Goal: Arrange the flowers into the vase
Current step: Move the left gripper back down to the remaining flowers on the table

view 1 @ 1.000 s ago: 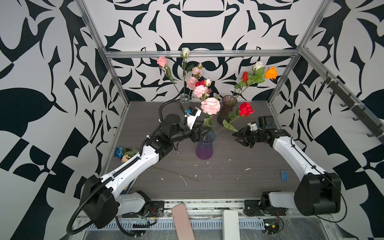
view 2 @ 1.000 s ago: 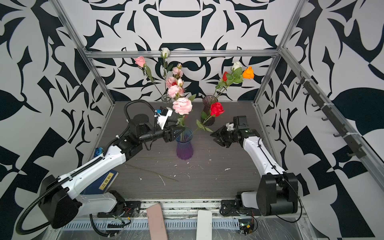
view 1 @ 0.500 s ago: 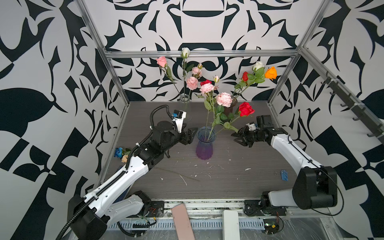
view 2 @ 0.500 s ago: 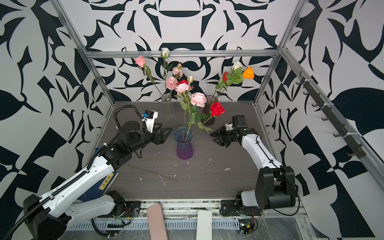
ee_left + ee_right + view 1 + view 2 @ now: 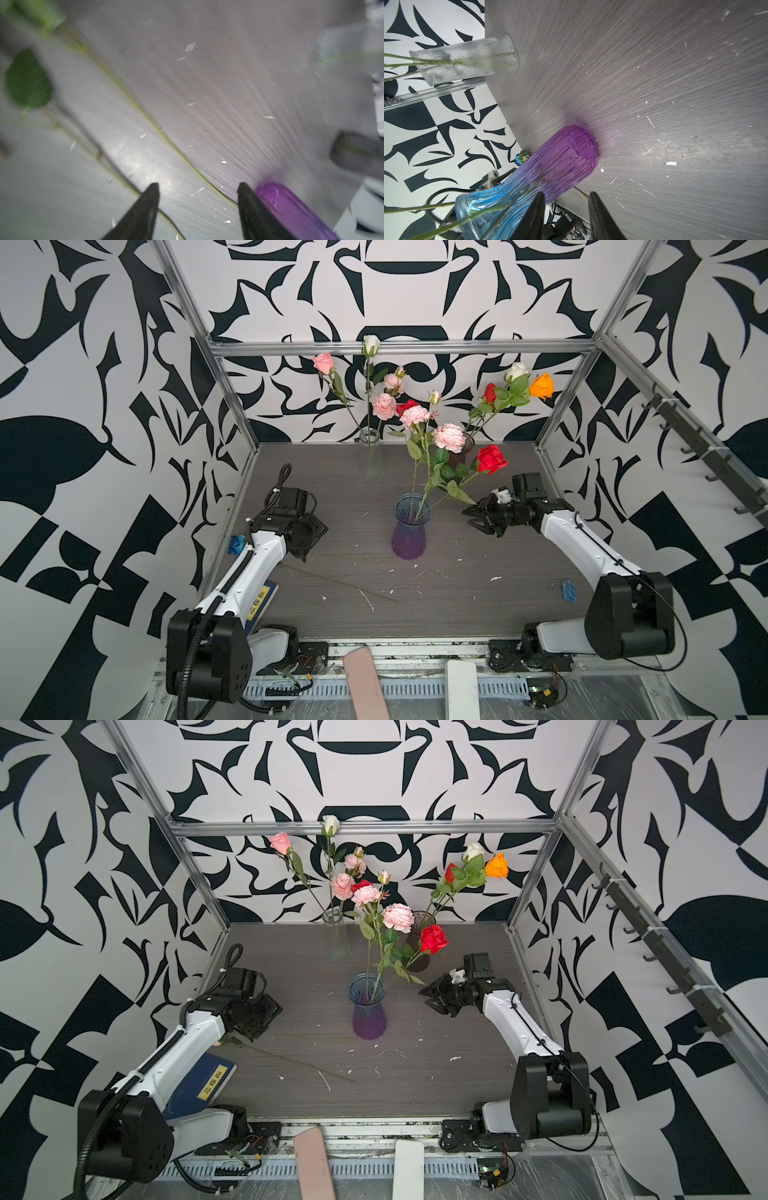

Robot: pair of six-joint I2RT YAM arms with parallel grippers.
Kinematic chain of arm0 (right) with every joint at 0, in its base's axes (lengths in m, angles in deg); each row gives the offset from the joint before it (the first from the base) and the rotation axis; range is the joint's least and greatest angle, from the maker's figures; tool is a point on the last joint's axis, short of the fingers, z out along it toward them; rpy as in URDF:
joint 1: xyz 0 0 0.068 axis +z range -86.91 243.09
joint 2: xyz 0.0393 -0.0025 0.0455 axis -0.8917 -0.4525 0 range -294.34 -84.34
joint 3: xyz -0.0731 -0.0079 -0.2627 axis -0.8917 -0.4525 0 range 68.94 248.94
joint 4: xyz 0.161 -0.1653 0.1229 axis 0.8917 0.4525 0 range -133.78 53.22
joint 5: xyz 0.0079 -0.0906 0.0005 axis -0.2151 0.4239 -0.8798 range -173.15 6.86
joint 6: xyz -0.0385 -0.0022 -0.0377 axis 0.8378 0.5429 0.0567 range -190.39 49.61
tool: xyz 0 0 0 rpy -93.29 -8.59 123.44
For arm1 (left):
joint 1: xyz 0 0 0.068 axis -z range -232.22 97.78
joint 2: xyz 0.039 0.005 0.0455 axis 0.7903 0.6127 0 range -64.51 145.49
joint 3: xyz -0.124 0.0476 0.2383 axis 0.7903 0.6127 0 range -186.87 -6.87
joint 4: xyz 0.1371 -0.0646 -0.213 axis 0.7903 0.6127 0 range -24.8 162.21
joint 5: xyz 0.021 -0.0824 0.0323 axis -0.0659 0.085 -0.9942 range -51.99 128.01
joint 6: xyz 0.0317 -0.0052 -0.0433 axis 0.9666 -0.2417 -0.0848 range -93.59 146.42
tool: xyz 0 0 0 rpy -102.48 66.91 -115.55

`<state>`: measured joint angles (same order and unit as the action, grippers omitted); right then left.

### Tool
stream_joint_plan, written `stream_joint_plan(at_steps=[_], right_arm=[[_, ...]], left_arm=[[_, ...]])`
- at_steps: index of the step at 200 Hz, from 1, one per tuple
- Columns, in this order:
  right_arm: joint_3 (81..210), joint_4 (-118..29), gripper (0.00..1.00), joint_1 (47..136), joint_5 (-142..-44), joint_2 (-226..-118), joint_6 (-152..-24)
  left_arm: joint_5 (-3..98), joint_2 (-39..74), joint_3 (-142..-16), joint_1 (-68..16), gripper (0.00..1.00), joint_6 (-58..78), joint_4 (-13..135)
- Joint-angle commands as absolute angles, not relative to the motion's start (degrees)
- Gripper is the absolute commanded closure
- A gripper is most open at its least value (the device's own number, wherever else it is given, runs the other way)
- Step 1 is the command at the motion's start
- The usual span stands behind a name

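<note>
The blue-to-purple ribbed vase (image 5: 409, 531) (image 5: 369, 1011) (image 5: 560, 166) stands mid-table. It holds flowers: two pink ruffled blooms (image 5: 449, 437) and a red rose (image 5: 491, 458) leaning right. Another flower's thin green stem (image 5: 332, 578) (image 5: 291, 1058) (image 5: 145, 114) lies flat on the table left of the vase. My left gripper (image 5: 306, 547) (image 5: 198, 187) hangs low over that stem, open and empty, pointing down beside the vase's base (image 5: 280, 199). On the vase's right my right gripper (image 5: 473, 516) (image 5: 430, 998) (image 5: 565, 194) stands open, holding nothing.
A clear glass vase (image 5: 371, 454) (image 5: 467, 60) with pink and white roses stands at the back. A dark vase (image 5: 463, 448) with red, white and orange roses is beside it. A blue flower (image 5: 237, 543), a blue book (image 5: 199, 1085) and a blue clip (image 5: 568, 590) lie near the edges.
My left gripper has let go of the pink flowers, which now stand in the vase, and has drawn back left and down toward the table. The right arm has hardly moved.
</note>
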<state>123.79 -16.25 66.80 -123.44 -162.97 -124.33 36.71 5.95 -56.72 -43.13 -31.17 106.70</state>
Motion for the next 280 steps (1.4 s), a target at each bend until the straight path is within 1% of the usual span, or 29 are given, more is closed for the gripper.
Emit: stream_joint_plan(at_steps=[1, 15, 38, 61, 97, 153, 176, 189, 202, 211, 220, 235, 246, 268, 280], right_arm=[[122.9, -17.76, 0.61, 66.52, -124.28, -160.25, -124.7], [122.3, -17.93, 0.61, 66.52, -124.28, -159.76, -124.88], [121.88, -17.95, 0.61, 66.52, -124.28, -159.3, -125.04], [122.2, -17.78, 0.61, 66.56, -124.28, -159.44, -125.1], [123.69, -16.51, 0.61, 66.52, -124.11, -159.59, -124.61], [123.35, -16.34, 0.61, 66.39, -123.93, -159.47, -124.71], [123.98, -16.14, 0.61, 66.35, -124.01, -159.82, -124.71], [124.67, -15.85, 0.61, 66.37, -124.01, -160.08, -124.62], [125.28, -15.33, 0.61, 66.39, -123.93, -160.11, -124.36], [125.54, -15.06, 0.61, 66.37, -123.88, -160.14, -124.23], [125.63, -14.87, 0.61, 66.35, -123.84, -160.18, -124.18], [125.8, -14.64, 0.61, 66.26, -123.76, -160.02, -124.1], [125.71, -14.49, 0.61, 66.26, -123.75, -159.91, -124.09], [125.63, -14.42, 0.61, 66.26, -123.66, -159.75, -124.05], [125.63, -14.42, 0.61, 66.26, -123.66, -159.87, -124.09]], left_arm=[[30.89, 8.04, -59.35, -44.01, 0.46, -39.08, 118.64], [28.78, 12.44, -61.97, -44.23, 0.47, -37.77, 121.98], [25.06, 19.28, -66.18, -44.62, 0.45, -35.54, 127.01], [25.78, 23.78, -66.35, -46.51, 0.46, -33.87, 125.17], [27.58, 24.3, -62.82, -49.05, 0.51, -33.53, 120.09], [30.5, 24.52, -56.97, -53.35, 0.53, -31.62, 115.14], [30.7, 24.7, -55.21, -54.21, 0.58, -30.95, 113.03], [30.63, 25.04, -54.54, -54.57, 0.59, -30.37, 111.14], [30.63, 25.38, -54.17, -54.98, 0.62, -29.82, 110.28], [30.87, 25.62, -53.99, -55.26, 0.66, -29.53, 109.6], [31.35, 25.8, -53.9, -55.54, 0.72, -29.1, 108.8], [32.61, 26.27, -54.54, -55.82, 0.86, -28.09, 107.63], [33.93, 26.69, -55.81, -55.86, 0.93, -26.68, 106.24], [36.42, 27.83, -59.48, -55.6, 1.0, -25.3, 105.16], [39.61, 28.42, -60.92, -55.56, 1.0, -24.06, 102.2]])
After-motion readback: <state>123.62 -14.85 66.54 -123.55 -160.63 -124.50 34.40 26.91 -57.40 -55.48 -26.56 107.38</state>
